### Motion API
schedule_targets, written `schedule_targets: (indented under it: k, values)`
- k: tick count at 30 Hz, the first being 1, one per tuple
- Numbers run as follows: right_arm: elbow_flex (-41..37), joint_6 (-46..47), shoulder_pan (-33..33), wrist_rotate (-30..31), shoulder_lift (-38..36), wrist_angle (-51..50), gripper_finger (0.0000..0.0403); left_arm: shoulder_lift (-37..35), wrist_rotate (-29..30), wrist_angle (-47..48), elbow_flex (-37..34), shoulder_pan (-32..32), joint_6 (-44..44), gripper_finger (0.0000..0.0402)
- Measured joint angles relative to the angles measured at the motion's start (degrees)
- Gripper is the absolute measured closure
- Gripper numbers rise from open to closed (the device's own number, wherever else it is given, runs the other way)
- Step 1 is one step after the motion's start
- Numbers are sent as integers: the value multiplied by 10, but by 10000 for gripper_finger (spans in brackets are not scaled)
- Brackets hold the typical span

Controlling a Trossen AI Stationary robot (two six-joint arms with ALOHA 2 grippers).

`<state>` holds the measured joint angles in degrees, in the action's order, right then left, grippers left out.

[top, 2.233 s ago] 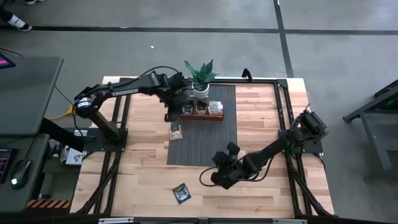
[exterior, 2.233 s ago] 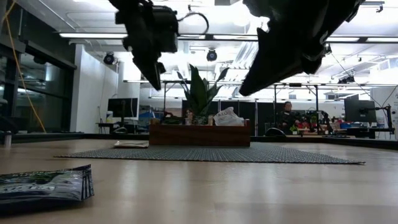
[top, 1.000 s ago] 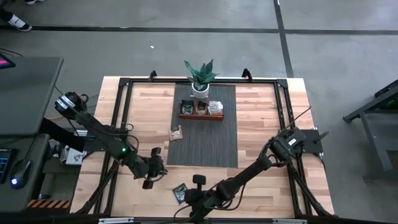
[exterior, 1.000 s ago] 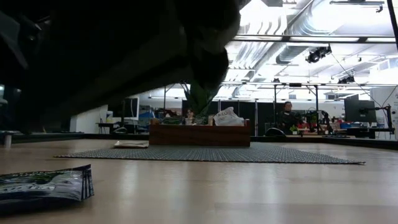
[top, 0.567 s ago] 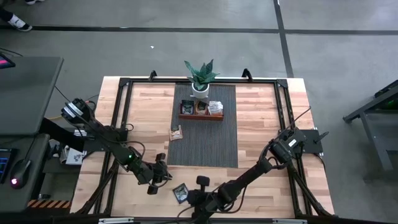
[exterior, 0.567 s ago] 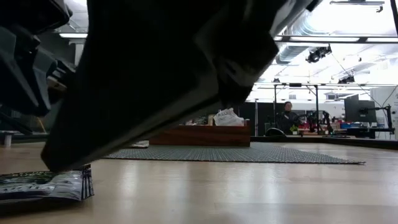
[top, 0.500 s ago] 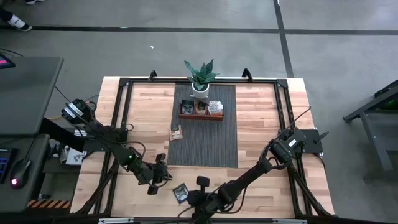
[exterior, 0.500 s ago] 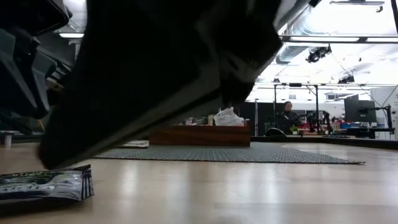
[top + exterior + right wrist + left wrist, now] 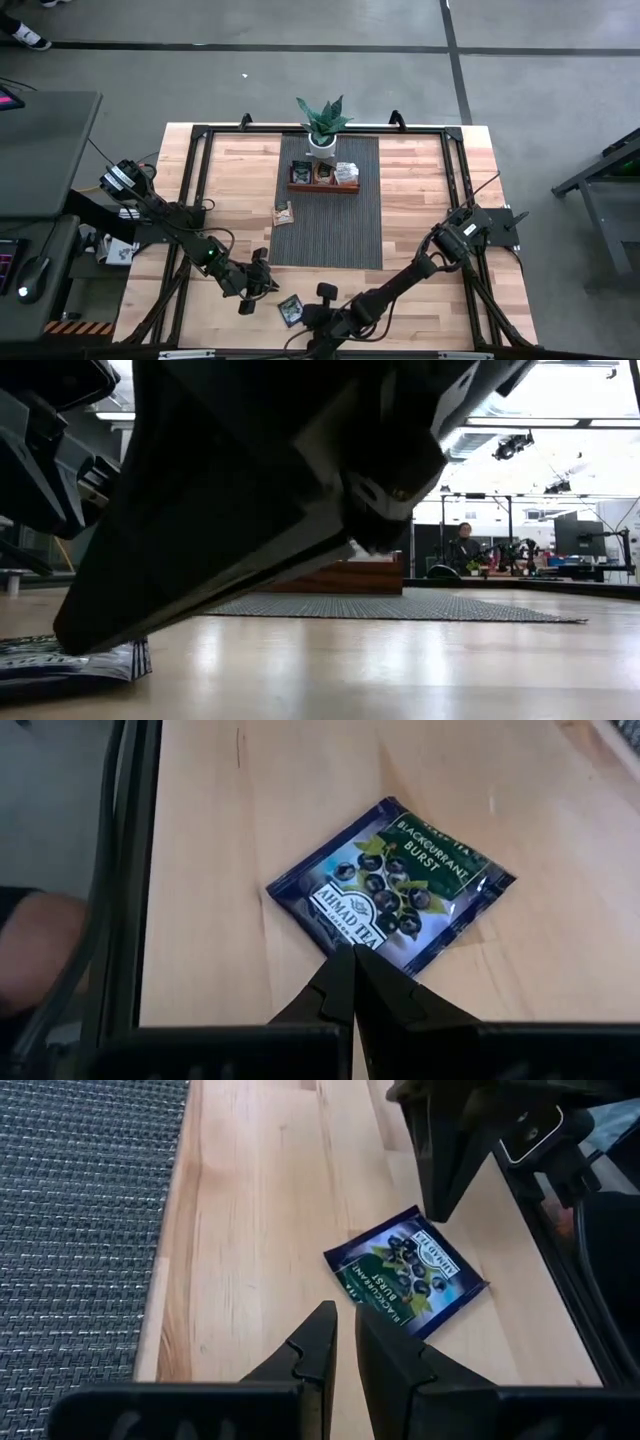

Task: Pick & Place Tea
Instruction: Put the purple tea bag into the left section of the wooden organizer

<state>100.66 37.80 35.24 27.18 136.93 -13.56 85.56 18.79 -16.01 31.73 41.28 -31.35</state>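
A dark blue-and-green tea sachet point(image 9: 291, 310) point(image 9: 400, 890) lies flat on the wooden table near its front edge. My right gripper point(image 9: 301, 318) point(image 9: 352, 958) is shut, and its tip slants down onto the sachet's edge. My left gripper point(image 9: 266, 287) point(image 9: 345, 1320) hovers just short of the sachet point(image 9: 405, 1270) on its left. Its fingers are closed to a thin slit with nothing between them. In the low view the right gripper point(image 9: 65, 643) fills most of the picture above the sachet point(image 9: 70, 662). My right gripper's shut fingertips point(image 9: 340, 970) stand at the sachet's light-lettered edge point(image 9: 345, 932). They slant down from the table's right side. The sachet lies flat on the table. I cannot tell whether the tips touch it or hang just above it.
A wooden tray point(image 9: 323, 187) holding sachets sits on the grey mat point(image 9: 330, 235) at the far middle, in front of a potted plant point(image 9: 322, 125). A tan sachet point(image 9: 284, 213) lies beside the mat's left edge. The table's front edge runs close behind both grippers.
My left gripper has come down and moved toward the table's near edge, closer to the sachet, then held still. My right gripper has sunk toward the sachet, its tip now at the sachet's edge. The sachet has stayed in place.
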Motion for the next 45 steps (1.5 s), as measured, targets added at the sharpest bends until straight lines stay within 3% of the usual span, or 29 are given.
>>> schedule_targets:
  k: [8, 22, 37, 45]
  values:
    - [-39, 28, 0, -4, -1, 53, 403, 0, 1, -5, 0, 0, -5, 362]
    - [-40, 40, -10, -23, -1, 30, 403, 39, 13, -49, 0, -4, -35, 362]
    - [-41, 42, -14, -27, -1, 23, 403, 96, -206, -79, 0, -92, -170, 360]
    - [-41, 42, -14, -27, -1, 23, 403, 96, -272, -87, 0, -94, -242, 291]
